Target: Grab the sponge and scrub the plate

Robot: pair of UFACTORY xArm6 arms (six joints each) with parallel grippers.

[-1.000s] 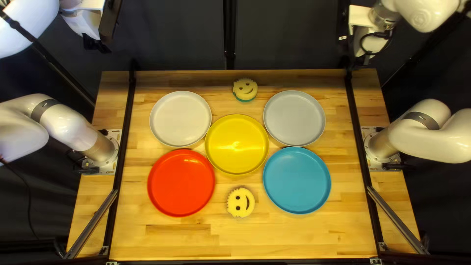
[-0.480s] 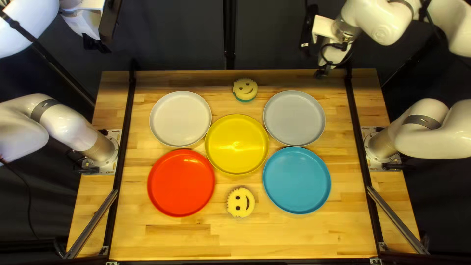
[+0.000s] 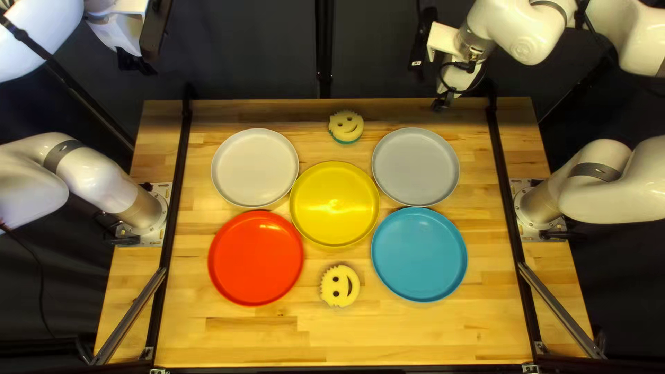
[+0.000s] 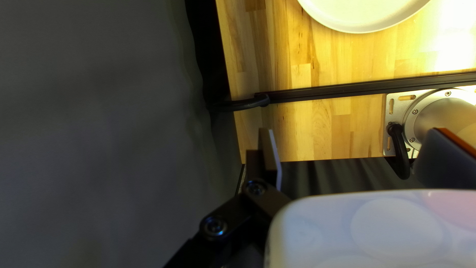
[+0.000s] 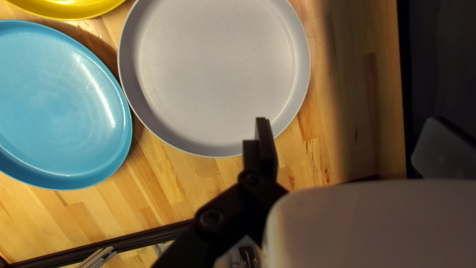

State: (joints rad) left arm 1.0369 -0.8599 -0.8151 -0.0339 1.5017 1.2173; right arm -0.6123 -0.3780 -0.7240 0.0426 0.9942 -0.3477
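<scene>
The right gripper [image 3: 442, 104], upper right in the top left view, has its fingers apart, as does the left gripper [image 3: 137, 66], upper left. On the desk [image 3: 346, 339], one sponge [image 3: 346, 125] lies upper centre; another sponge [image 3: 339, 285] lies lower centre, between the red plate [image 3: 255, 257] and blue plate [image 3: 419, 254].

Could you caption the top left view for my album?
Five plates and two smiley sponges on a wooden table.

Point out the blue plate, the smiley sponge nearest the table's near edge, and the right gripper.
Blue plate [image 3: 419, 254]: top left view, middle of its flat inside.
Near sponge [image 3: 340, 286]: top left view, middle of its yellow face.
Right gripper [image 5: 347, 141]: right wrist view, midway between its open fingertips.
</scene>
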